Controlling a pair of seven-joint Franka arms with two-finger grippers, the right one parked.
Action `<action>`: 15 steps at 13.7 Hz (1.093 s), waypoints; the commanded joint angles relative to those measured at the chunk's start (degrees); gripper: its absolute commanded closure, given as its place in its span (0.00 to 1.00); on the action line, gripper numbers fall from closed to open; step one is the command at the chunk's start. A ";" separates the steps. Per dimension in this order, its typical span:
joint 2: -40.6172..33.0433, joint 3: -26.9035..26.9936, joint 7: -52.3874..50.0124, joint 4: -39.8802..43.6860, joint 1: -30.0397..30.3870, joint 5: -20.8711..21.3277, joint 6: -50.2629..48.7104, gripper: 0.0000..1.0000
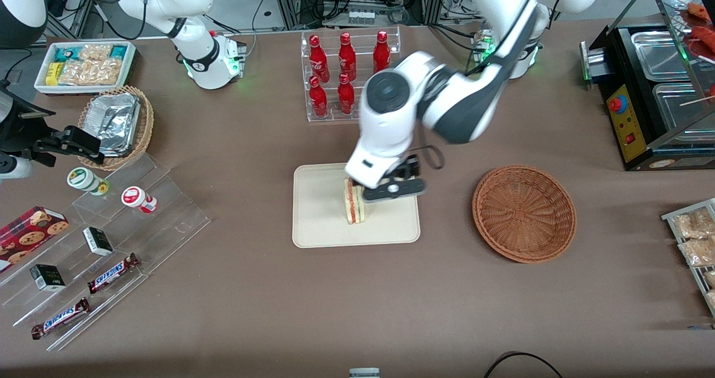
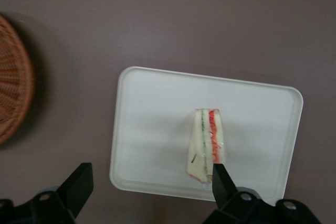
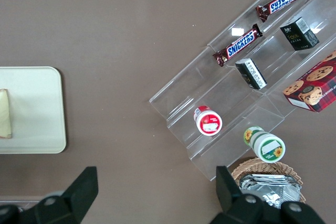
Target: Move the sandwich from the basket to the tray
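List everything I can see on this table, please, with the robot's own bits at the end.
sandwich: one, white with red and green filling, on the tray
tray: one, cream, mid-table
basket: one, reddish-brown wicker, beside the tray, holding nothing
cola bottles: six, red, in a clear rack
Snickers bars: two, on clear steps
foil containers: silver, in a tan basket
claw: open, above the tray

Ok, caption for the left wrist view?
Open claw above the sandwich standing on the tray, basket empty.
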 commanded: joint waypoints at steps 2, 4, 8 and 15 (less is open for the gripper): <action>-9.63 -0.33 -0.69 -7.11 4.36 0.00 -2.93 0.00; -14.03 -0.41 0.18 -9.76 7.78 -0.61 -2.84 0.00; -18.70 -0.33 10.80 -11.08 14.81 -3.51 -8.89 0.00; -20.37 -0.33 25.14 -11.00 24.67 -3.69 -13.55 0.00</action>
